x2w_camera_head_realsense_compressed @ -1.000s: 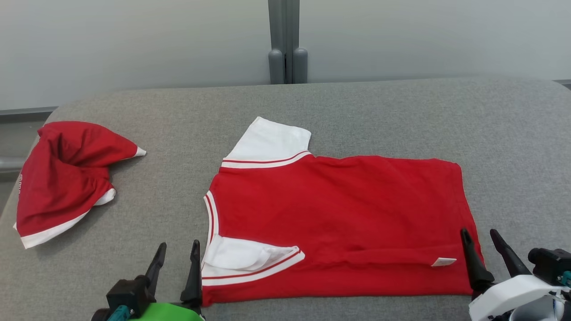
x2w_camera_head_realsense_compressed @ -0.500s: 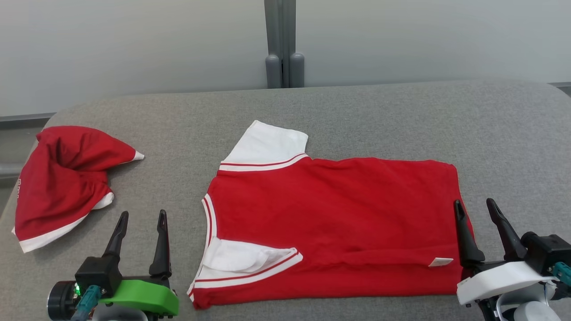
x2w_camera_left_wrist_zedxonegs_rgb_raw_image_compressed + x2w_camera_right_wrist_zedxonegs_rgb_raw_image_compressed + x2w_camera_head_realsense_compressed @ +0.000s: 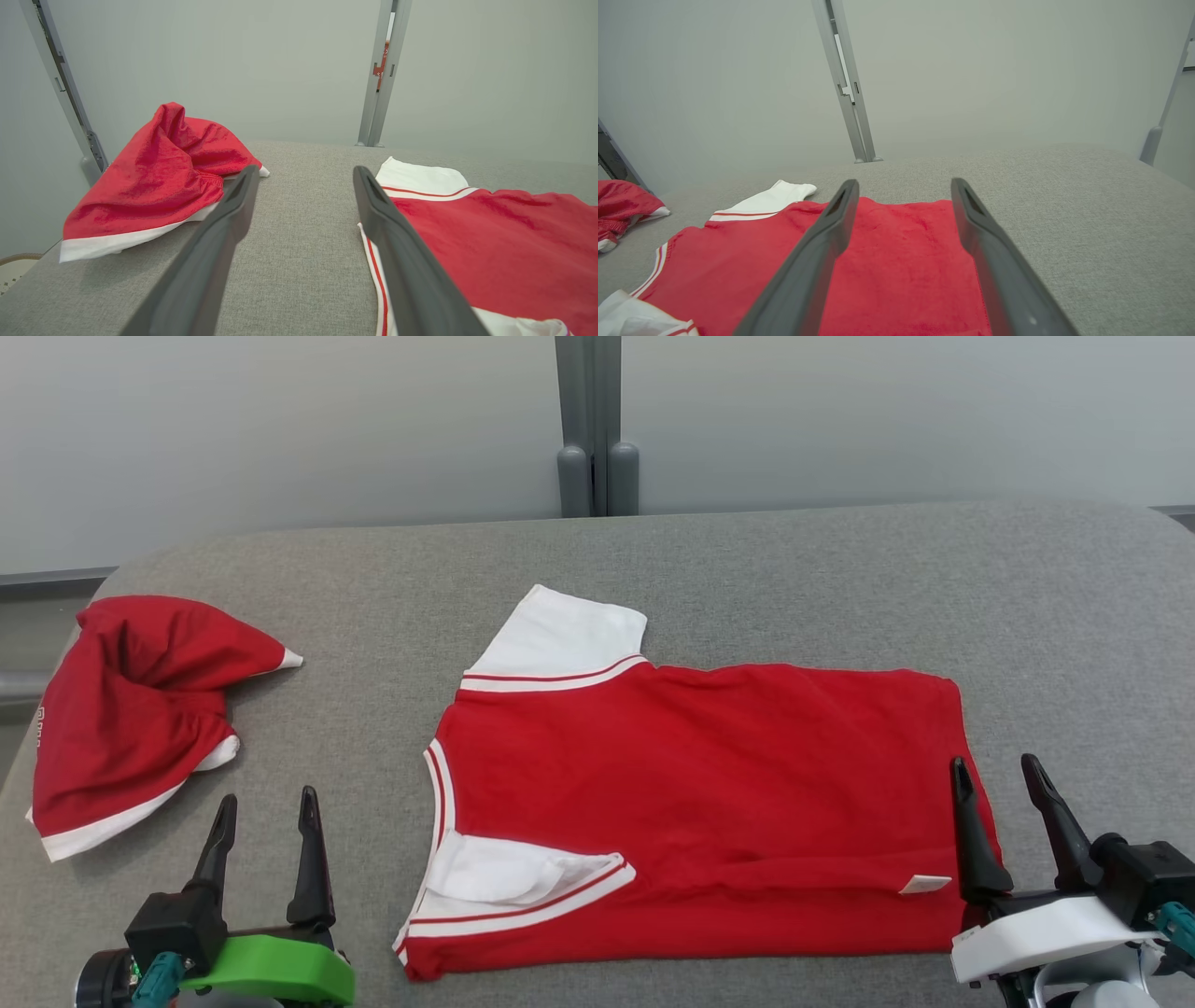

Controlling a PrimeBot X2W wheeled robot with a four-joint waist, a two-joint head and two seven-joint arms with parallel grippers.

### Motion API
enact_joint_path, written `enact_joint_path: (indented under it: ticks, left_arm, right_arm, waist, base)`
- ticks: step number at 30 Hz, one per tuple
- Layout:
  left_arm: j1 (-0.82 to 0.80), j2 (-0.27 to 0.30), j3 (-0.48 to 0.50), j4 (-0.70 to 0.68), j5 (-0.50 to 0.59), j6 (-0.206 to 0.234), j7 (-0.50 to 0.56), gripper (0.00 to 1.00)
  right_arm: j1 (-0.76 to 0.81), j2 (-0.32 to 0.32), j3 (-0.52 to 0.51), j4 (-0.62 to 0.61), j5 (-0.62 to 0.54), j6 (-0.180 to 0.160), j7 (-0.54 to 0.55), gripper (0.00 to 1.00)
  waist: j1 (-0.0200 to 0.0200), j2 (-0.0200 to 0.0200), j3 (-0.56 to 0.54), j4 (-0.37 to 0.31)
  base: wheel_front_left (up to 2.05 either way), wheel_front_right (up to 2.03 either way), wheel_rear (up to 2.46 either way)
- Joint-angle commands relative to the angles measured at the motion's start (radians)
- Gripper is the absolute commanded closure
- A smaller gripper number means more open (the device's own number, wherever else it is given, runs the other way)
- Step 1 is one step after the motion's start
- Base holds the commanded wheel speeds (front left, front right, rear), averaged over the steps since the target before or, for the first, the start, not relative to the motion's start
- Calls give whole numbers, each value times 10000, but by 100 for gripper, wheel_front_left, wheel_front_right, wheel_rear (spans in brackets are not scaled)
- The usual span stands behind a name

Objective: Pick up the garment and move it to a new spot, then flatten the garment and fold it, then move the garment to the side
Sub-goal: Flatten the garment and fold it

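The garment (image 3: 709, 784) is a red T-shirt with white sleeves, spread across the middle of the grey table (image 3: 794, 579). Its near long edge is folded over the body, with one white sleeve tucked on top. My left gripper (image 3: 267, 797) stands open over bare table to the left of the collar end, apart from the cloth. In the left wrist view, the left gripper (image 3: 305, 170) holds nothing, and the garment (image 3: 504, 233) lies to its right. My right gripper (image 3: 993, 763) is open at the hem end, one finger over the garment (image 3: 896, 261). Nothing sits between the right gripper (image 3: 904, 182) fingers.
A second red garment with white trim (image 3: 131, 709) lies bunched at the table's far left edge, also seen in the left wrist view (image 3: 159, 177). A grey post (image 3: 590, 429) rises behind the table against a pale wall. Bare table surrounds the shirt at the back and right.
My left gripper has moved left, away from the shirt's collar-end corner. My right gripper has shifted slightly farther up along the hem. Both stay open, and the shirt lies about as before.
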Motion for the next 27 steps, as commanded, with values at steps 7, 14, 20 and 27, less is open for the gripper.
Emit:
enact_joint_path:
  ticks: [7,14,20,27]
  left_arm:
    - [187,-91,198,22,88,-96,5,0]
    - [224,-136,281,58,135,-135,5,0]
    - [149,-151,321,65,191,-176,5,0]
    - [-467,55,316,342,439,-305,3,0]
  right_arm:
    - [131,80,24,-71,-191,-15,-46,0]
    - [115,73,70,-36,-223,-15,-46,0]
    - [-33,66,128,13,-253,-15,-47,0]
    - [-724,-238,247,218,-135,-15,-46,0]
  waist:
    - [0,0,-57,38]
    - [0,0,-100,32]
    - [0,0,-75,-11]
    - [0,0,169,-191]
  base:
    - [0,0,0]
    - [0,0,0]
    - [0,0,0]
    - [0,0,0]
